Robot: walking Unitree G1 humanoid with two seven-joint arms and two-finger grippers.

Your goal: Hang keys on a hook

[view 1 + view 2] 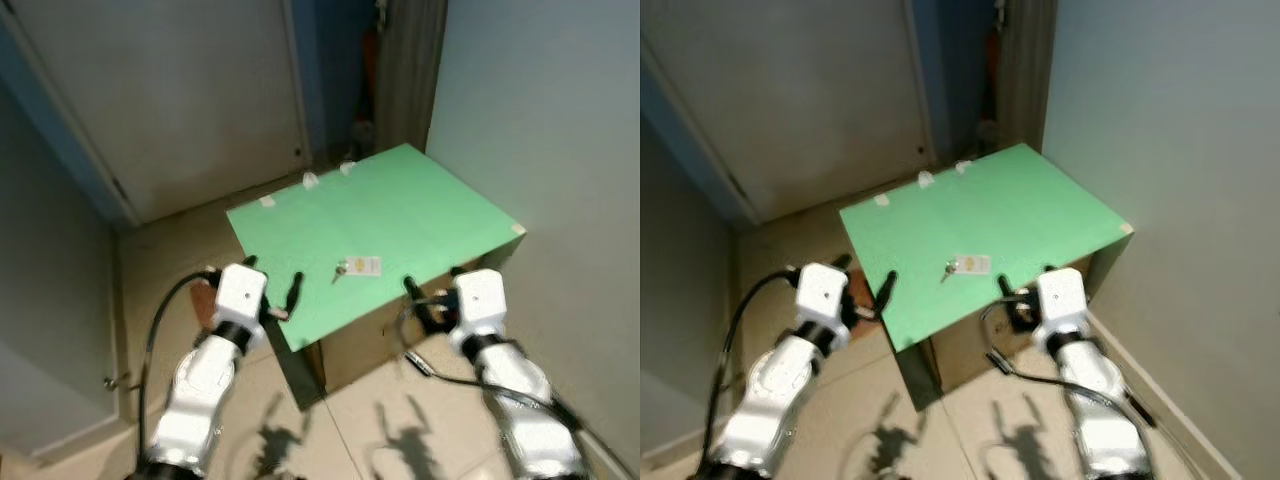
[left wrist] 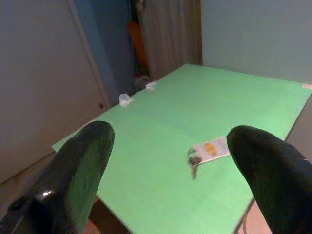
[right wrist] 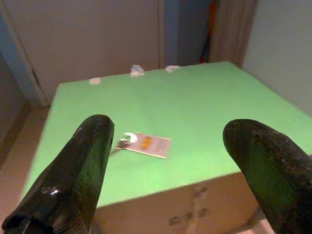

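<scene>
— Since both hands are held with fingers spread wide and nothing between them, which one should be sent in first?

— The right hand (image 1: pixel 428 290) is favoured, it is judged; it hovers at the near edge of the green surface (image 1: pixel 420 205), lower right of centre in the left eye view, and the keys (image 1: pixel 341 270) lie just beyond it toward the middle. The left hand (image 1: pixel 270 285) is stationed at the surface's near left corner, equally empty, and could be kept back as a spare.

— How should the keys be taken?

— They are attached to a pale tag (image 1: pixel 364 266) with an orange mark, lying flat on the green top. A grip on the metal ring end is suggested, so that the ring hangs free for the hook; the flat tag would likely be hard to pinch off the surface.

— And the hook?

— Small white pieces (image 1: pixel 310 180) are seen along the far edge, near the door (image 1: pixel 180 100) at upper left, but it cannot be told whether any is a hook. The hook should be located before lifting.
</scene>
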